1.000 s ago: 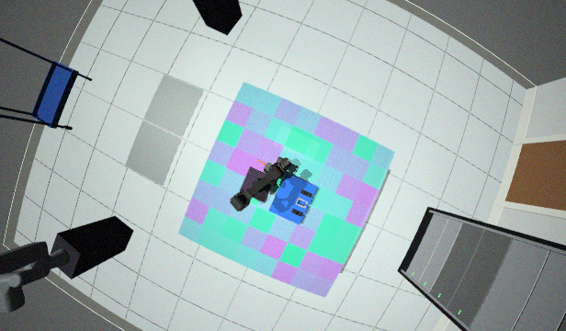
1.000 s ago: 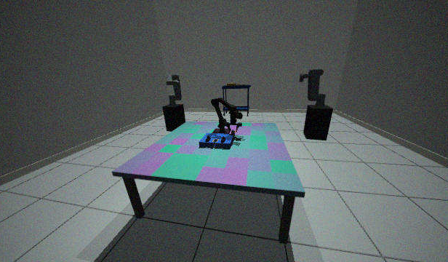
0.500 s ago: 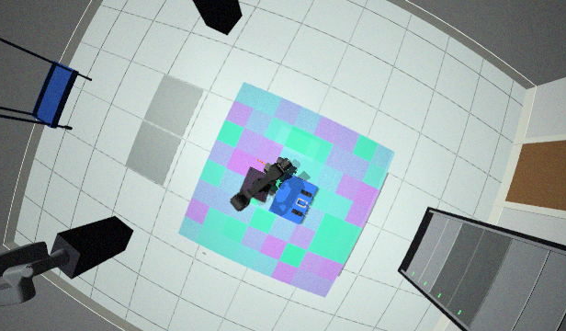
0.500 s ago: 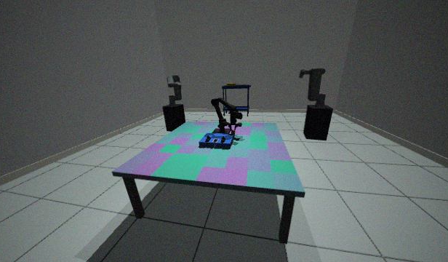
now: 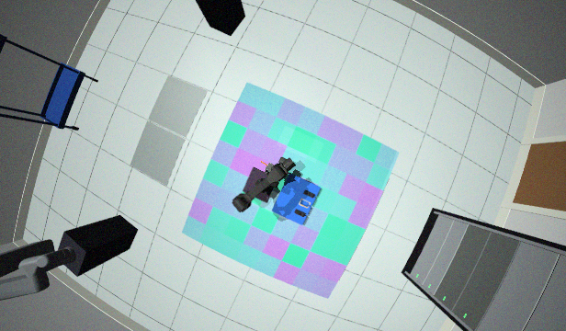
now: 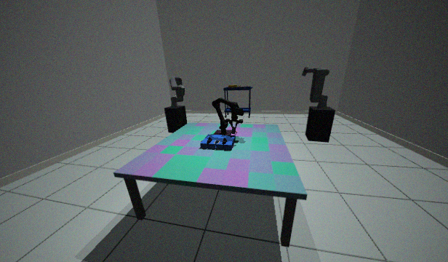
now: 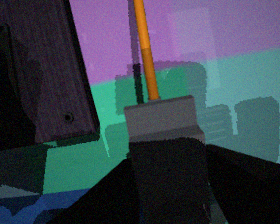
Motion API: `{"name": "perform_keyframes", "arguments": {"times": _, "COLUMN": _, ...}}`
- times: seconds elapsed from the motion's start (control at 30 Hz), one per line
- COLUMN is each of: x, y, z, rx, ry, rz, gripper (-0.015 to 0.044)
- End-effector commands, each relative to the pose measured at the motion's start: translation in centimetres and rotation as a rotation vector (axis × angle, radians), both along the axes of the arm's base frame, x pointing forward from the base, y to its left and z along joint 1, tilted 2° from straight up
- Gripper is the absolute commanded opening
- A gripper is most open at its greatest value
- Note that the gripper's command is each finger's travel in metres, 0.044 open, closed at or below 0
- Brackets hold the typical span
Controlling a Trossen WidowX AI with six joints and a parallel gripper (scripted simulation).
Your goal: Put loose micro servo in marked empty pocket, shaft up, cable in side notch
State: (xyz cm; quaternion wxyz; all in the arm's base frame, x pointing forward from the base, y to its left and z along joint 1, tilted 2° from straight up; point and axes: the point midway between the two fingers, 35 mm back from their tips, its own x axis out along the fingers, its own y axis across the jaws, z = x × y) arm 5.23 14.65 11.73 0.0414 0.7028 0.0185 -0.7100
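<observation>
The micro servo point(image 7: 162, 120) shows in the wrist view as a grey and dark block between the two black fingers of my gripper point(image 7: 167, 154) point(image 6: 234, 131). The gripper is shut on it. Its orange cable point(image 7: 146, 55) point(image 5: 265, 163) runs away from the block toward the top of the wrist view. The servo is above the table, beside the robot's blue deck point(image 5: 289, 198) point(image 6: 217, 146) point(image 7: 71, 204), not over it. The output shaft and mounting ears cannot be made out. The marked pocket and its side notch cannot be made out in these views.
The arm's dark base plate point(image 5: 251, 180) point(image 7: 61, 85) stands close beside the held servo and the blue deck. Dark upright parts point(image 5: 310, 194) stand on the deck. The arm point(image 5: 260, 188) point(image 6: 220, 109) hides part of the deck's near side. The patchwork table top point(image 5: 338, 230) point(image 6: 184, 167) lies under all.
</observation>
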Motion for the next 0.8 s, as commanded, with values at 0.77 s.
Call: {"name": "perform_keyframes", "arguments": {"times": 0.77, "x": 0.5, "y": -0.9, "z": 2.3, "rx": 0.019, "ry": -0.004, "rz": 0.003, "gripper": 0.0000}}
